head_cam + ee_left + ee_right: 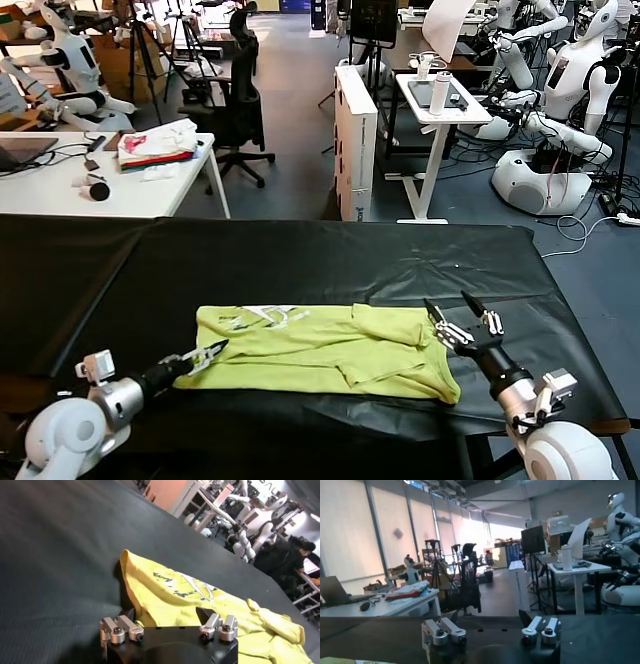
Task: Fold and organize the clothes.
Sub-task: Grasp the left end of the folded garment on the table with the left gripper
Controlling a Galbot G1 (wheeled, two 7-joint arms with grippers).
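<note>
- Partly hidden: the near left corner of the T-shirt lies under the left gripper, whose fingertips sit at the cloth's edge; whether they touch it cannot be told.
- Left gripper: fingers spread, nothing between them.
- Right gripper: raised just beside the shirt's right edge, fingers spread wide, holding nothing. Its own wrist view looks out over the room and shows almost nothing of the shirt.
- Shirt: one, lime-yellow, folded into a long band on the black table cover, lying between the two grippers. White print shows at the end nearer the left gripper; a sleeve bunches at the end nearer the right one.
- Surroundings, well beyond both grippers: one white desk bearing one folded fabric pile; one office chair; several parked white robots, partly cut off by the frame.
</note>
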